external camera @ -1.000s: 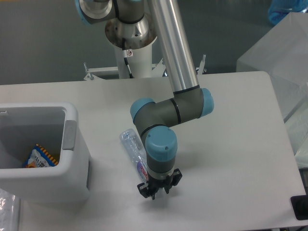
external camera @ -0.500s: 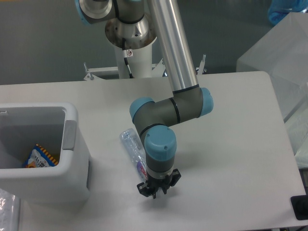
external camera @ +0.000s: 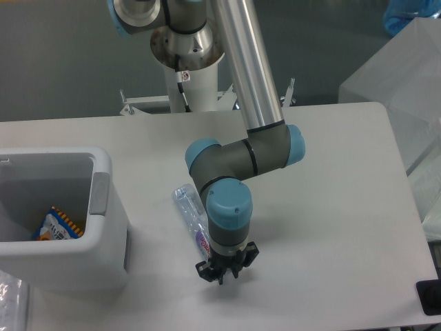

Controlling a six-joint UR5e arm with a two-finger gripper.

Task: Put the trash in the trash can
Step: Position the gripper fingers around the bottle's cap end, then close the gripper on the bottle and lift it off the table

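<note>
Bottle lay flat on the tabletop, between the trash can and the arm's wrist, its far end hidden behind the wrist. Hand pointed down over that end; couldn't tell whether the fingers were open or closed. Snack wrapper sat inside the can.

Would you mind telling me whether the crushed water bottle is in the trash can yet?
Not yet. The bottle lies flat on the table, beside the trash can, partly hidden by the arm.
</note>
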